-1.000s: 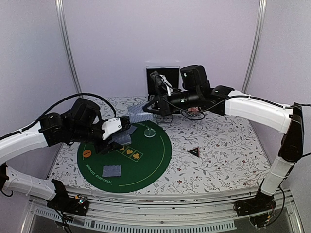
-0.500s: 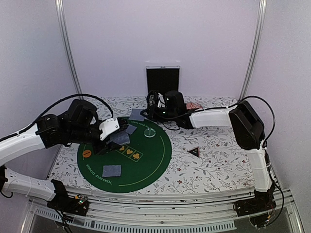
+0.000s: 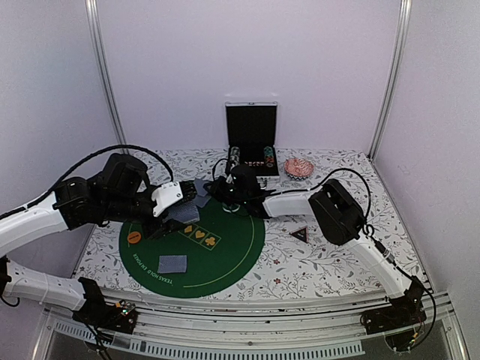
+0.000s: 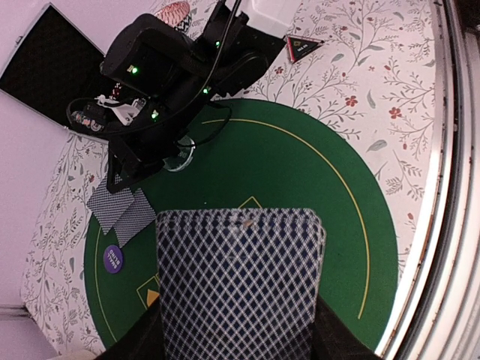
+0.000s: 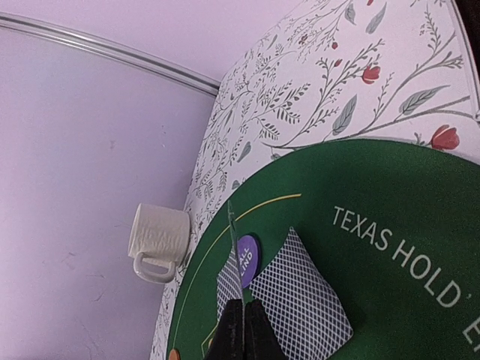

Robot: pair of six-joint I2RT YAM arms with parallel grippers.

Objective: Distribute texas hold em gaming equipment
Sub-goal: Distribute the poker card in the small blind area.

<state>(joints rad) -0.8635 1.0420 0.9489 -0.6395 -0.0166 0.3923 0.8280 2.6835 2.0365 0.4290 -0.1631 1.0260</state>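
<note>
My left gripper [image 3: 178, 211] [image 4: 238, 339], part open, holds a deck of grey-blue-backed playing cards [image 4: 238, 285] above the left half of the green mat. My right gripper [image 3: 217, 190] [image 5: 243, 306] is shut on a single card [image 5: 234, 244], seen edge-on, low over the mat's far-left part. Just under it two face-down cards [image 5: 301, 301] [image 4: 122, 211] lie beside a purple disc [image 5: 248, 259] [image 4: 114, 259]. Another card [image 3: 172, 263] lies near the mat's front. An orange disc [image 3: 133, 238] sits at the mat's left edge. The black triangular marker [image 3: 300, 234] rests to the right of the mat.
The round green felt mat [image 3: 232, 251] lies on a flowered tablecloth. An open black case [image 3: 251, 133] with chips stands at the back, a pink bowl [image 3: 298, 166] to its right. A white mug [image 5: 159, 241] stands off the mat's left edge. A pale disc [image 4: 181, 157] lies under the right arm.
The right arm has swung from the back of the table down and left to the mat's far-left part, carrying its card. The left arm with the deck has barely moved.
</note>
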